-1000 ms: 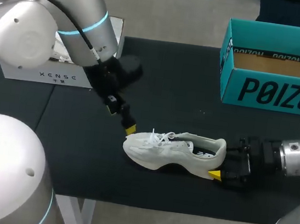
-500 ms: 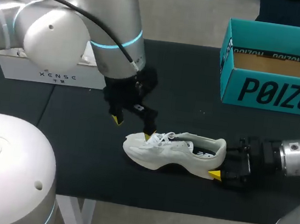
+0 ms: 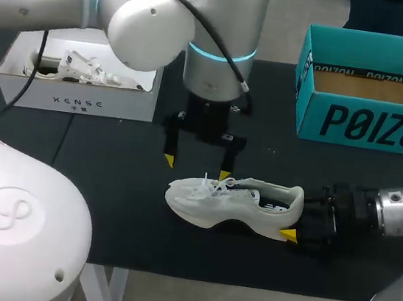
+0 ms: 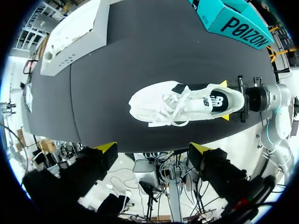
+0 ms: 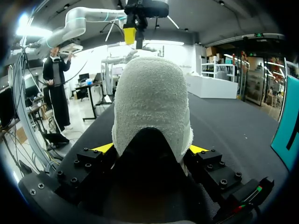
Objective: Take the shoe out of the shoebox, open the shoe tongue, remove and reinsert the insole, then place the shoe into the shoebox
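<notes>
The shoe (image 3: pixel 232 203) was already outside the shoebox (image 3: pixel 368 124) and lay on its sole on the black table (image 3: pixel 105 205), well apart from the box, with its toe toward the left arm's side. The shoebox stood open at the far right corner of the table, and only its brown bottom showed inside, so I judged the first step as finished. The right gripper (image 5: pixel 150 149) pinched the heel (image 5: pixel 152 102) from two sides, with one yellow tip pressed on each side of it, and it held the shoe steady close to the table. The left gripper (image 3: pixel 196 168) hung above the front part of the shoe with its fingers spread wide and pointing down. One tip was just over the laces (image 3: pixel 215 186) and the other was beside the toe, and neither seemed to touch the shoe. The laces lay loose across the opening, and the tongue under them did not look pulled up, so opening the tongue was probably the step in hand. I could see the insole in the dark opening. Taking it out, putting it back and returning the shoe to the shoebox were therefore all left to do. A white box (image 3: pixel 74 100) with a white shoe in it stood at the far left of the table.
</notes>
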`<state>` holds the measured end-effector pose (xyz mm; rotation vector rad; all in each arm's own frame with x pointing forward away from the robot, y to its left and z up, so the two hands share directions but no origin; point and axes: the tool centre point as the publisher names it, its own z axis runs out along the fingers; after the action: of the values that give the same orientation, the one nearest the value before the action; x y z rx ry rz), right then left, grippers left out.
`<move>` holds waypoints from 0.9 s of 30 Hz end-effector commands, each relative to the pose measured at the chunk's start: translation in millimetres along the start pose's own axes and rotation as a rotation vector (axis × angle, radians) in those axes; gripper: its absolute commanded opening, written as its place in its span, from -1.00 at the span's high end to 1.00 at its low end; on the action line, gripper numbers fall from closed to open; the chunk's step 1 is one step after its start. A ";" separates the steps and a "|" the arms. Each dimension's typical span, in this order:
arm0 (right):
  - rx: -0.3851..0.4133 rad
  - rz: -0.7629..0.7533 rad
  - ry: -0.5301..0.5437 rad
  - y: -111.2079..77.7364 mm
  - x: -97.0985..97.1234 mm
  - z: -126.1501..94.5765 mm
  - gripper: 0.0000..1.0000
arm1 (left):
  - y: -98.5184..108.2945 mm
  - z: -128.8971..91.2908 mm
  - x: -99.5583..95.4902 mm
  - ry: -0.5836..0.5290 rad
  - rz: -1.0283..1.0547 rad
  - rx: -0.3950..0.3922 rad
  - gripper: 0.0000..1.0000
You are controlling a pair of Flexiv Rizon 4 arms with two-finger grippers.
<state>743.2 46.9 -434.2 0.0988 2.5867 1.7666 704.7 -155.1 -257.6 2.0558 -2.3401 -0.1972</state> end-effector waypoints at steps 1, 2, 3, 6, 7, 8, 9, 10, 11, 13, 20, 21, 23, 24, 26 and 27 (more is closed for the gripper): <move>0.003 0.001 -0.003 -2.8 0.4 2.7 1.00 | 1.9 5.1 13.9 -0.165 -0.051 0.004 -1.00; 0.003 0.001 -0.003 -2.8 0.4 2.7 1.00 | 6.1 7.4 15.4 -0.153 -0.036 0.032 -1.00; 0.003 0.001 -0.003 -2.8 0.4 2.7 1.00 | 8.6 8.8 18.0 -0.148 -0.031 0.046 -1.00; 0.003 0.001 -0.003 -2.8 0.4 2.7 1.00 | 12.7 13.3 24.5 -0.110 -0.037 0.098 -1.00; 0.003 0.001 -0.003 -2.8 0.4 2.7 1.00 | 13.2 15.0 27.3 -0.103 -0.025 0.112 -1.00; 0.003 0.001 -0.003 -2.8 0.4 2.7 1.00 | 13.8 16.9 30.5 -0.094 -0.014 0.134 -1.00; 0.003 0.001 -0.003 -2.8 0.4 2.7 1.00 | 13.9 18.5 33.0 -0.078 -0.013 0.154 -1.00; 0.003 0.001 -0.003 -2.8 0.4 2.7 1.00 | 12.7 20.3 34.8 -0.066 -0.005 0.152 -1.00; 0.003 0.001 -0.003 -2.8 0.4 2.7 1.00 | 10.0 23.2 37.4 -0.074 -0.012 0.152 -1.00; 0.003 0.001 -0.003 -2.8 0.4 2.7 1.00 | 4.8 29.1 41.9 -0.068 -0.032 0.137 -1.00; 0.003 0.001 -0.003 -2.8 0.4 2.7 1.00 | -4.0 34.3 60.0 -0.037 -0.063 0.135 -1.00; 0.003 0.001 -0.003 -2.8 0.4 2.7 1.00 | -4.9 33.6 63.2 -0.038 -0.064 0.140 -1.00; 0.003 0.001 -0.003 -2.8 0.4 2.7 1.00 | -7.2 33.0 70.8 -0.041 -0.068 0.143 -1.00; 0.003 0.001 -0.003 -2.8 0.4 2.7 1.00 | -8.7 33.2 75.2 -0.042 -0.068 0.145 -1.00; 0.003 0.001 -0.003 -2.8 0.4 2.7 1.00 | -14.8 35.0 87.2 -0.052 -0.086 0.156 -1.00; 0.003 0.001 -0.003 -2.8 0.4 2.7 1.00 | -17.6 35.8 92.0 -0.051 -0.081 0.155 -1.00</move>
<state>743.2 46.8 -434.2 0.0991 2.5868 1.7662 703.8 -223.8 -295.3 2.2319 -2.3530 -0.0247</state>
